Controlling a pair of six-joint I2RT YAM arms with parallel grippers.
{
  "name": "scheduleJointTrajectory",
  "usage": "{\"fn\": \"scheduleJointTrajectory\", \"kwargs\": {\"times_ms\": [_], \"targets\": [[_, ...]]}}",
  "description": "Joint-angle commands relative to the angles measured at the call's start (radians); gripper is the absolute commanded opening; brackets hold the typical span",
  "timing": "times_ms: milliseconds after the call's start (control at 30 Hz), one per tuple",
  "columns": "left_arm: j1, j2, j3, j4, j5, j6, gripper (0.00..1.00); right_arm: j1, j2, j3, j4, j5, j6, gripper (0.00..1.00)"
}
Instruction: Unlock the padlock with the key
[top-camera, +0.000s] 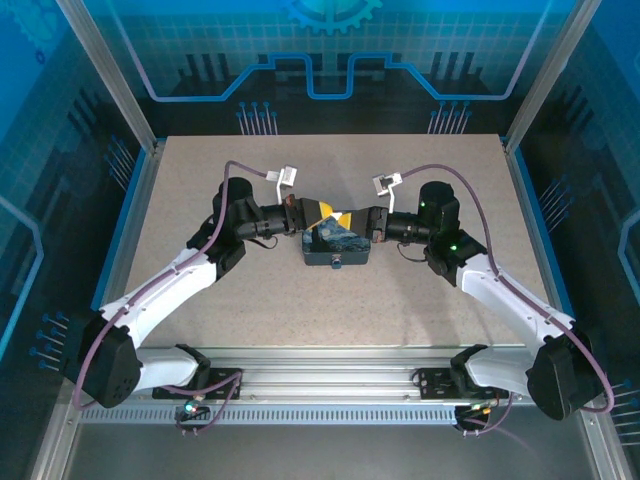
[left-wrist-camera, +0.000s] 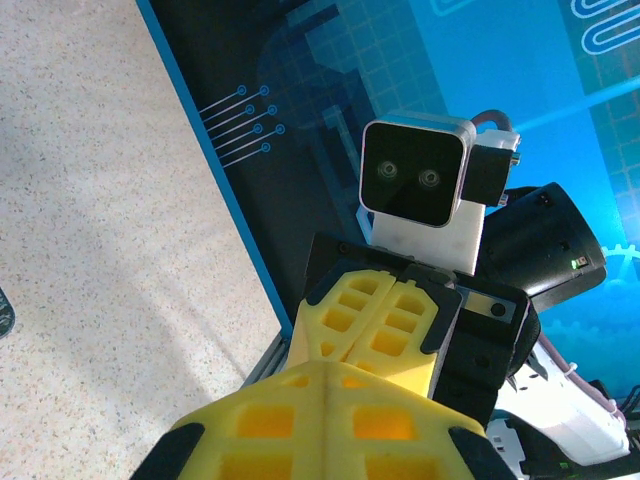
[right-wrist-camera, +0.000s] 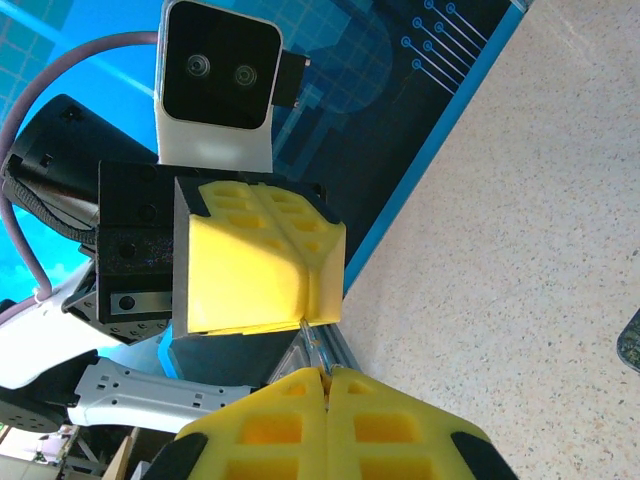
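Note:
The dark-blue night-sky box (top-camera: 335, 243) lies at the middle of the table, and the padlock (top-camera: 337, 263) is a small nub at its near side. Above the box my left gripper (top-camera: 328, 213) and right gripper (top-camera: 352, 219) meet tip to tip. In the right wrist view the key (right-wrist-camera: 312, 345) is a thin sliver that runs from the seam of my shut right gripper (right-wrist-camera: 325, 375) up to the tips of the left gripper's pads (right-wrist-camera: 250, 270). The left gripper (left-wrist-camera: 335, 372) is shut too, its tips against the right gripper's pads (left-wrist-camera: 400, 320), which hide the key there.
The speckled table (top-camera: 300, 310) is bounded by blue edging and aluminium posts (top-camera: 135, 110). A metal rail (top-camera: 330, 360) runs along the near edge between the arm bases. Blue printed walls stand behind and at both sides.

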Motion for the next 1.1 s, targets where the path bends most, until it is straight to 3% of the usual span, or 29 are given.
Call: {"fn": "scheduleJointTrajectory", "kwargs": {"times_ms": [0, 133, 167, 267, 367, 667, 833, 1067], "targets": [[0.0, -0.023, -0.019, 0.015, 0.0, 0.0, 0.0, 0.011, 0.007, 0.001, 0.023, -0.01, -0.021, 0.0], [0.001, -0.025, -0.019, 0.01, -0.002, 0.001, 0.0, 0.012, 0.001, 0.002, -0.001, -0.006, -0.038, 0.0], [0.001, -0.027, -0.019, 0.004, -0.008, 0.004, 0.12, 0.011, -0.001, 0.002, -0.014, -0.002, -0.045, 0.0], [0.001, -0.037, -0.022, -0.015, -0.022, 0.018, 0.31, 0.01, -0.014, -0.004, -0.036, 0.007, -0.06, 0.0], [0.001, -0.044, -0.025, -0.028, -0.029, 0.031, 0.4, 0.006, -0.028, -0.01, -0.054, 0.015, -0.07, 0.0], [-0.004, -0.025, -0.021, 0.004, -0.009, 0.007, 0.34, 0.015, -0.023, -0.014, -0.038, -0.005, -0.062, 0.0], [-0.011, -0.021, -0.016, 0.012, -0.007, 0.008, 0.22, 0.018, -0.018, -0.017, -0.029, -0.002, -0.057, 0.0], [-0.021, -0.016, -0.011, 0.004, -0.005, 0.016, 0.14, 0.019, -0.014, -0.014, -0.016, -0.01, -0.049, 0.0]]}}
